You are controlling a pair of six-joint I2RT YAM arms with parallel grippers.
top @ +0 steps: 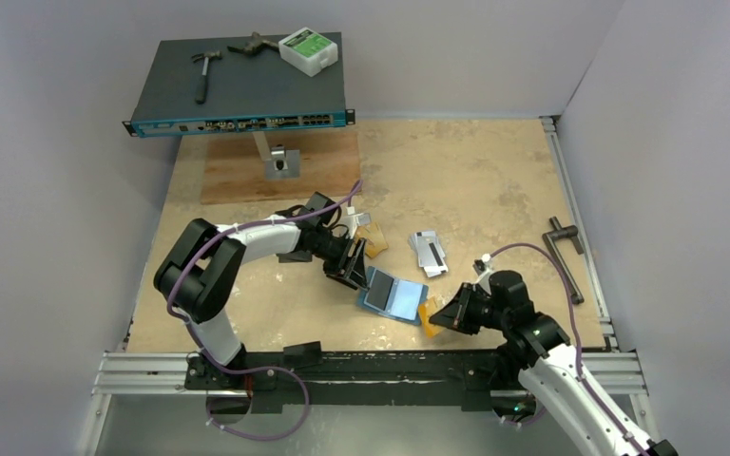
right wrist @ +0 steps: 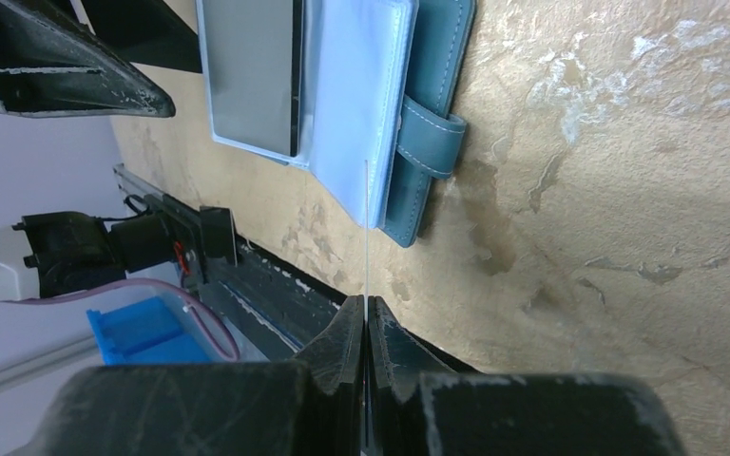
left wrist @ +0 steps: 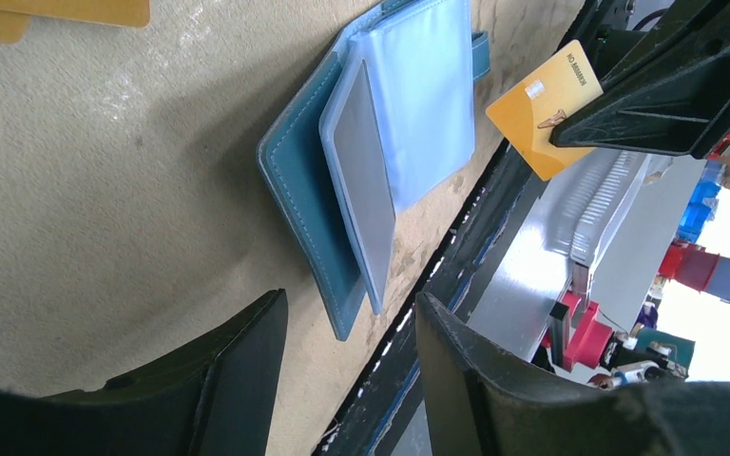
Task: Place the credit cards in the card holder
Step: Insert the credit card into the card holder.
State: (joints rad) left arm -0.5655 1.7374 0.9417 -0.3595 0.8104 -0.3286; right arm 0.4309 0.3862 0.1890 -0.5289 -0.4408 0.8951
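The teal card holder (top: 392, 294) lies open on the table, with a silver-grey card (left wrist: 361, 180) tucked under its paler glossy pocket (left wrist: 423, 95). My left gripper (top: 350, 266) hovers at the holder's left end, open with nothing between its fingers (left wrist: 352, 323). From the right, my right gripper (top: 447, 313) is shut on an orange-gold credit card (left wrist: 537, 114), which the right wrist view shows edge-on (right wrist: 367, 237), pointing at the holder's snap-tab side (right wrist: 428, 142). More silver credit cards (top: 430, 250) and orange ones (top: 375, 242) lie behind the holder.
A dark network switch (top: 238, 90) stands on a metal stand above a wooden board (top: 276, 171) at the back left, carrying a hammer (top: 204, 71) and a white box (top: 308, 49). A black handle tool (top: 566, 252) lies at the right. A metal rail (top: 371, 370) runs along the near edge.
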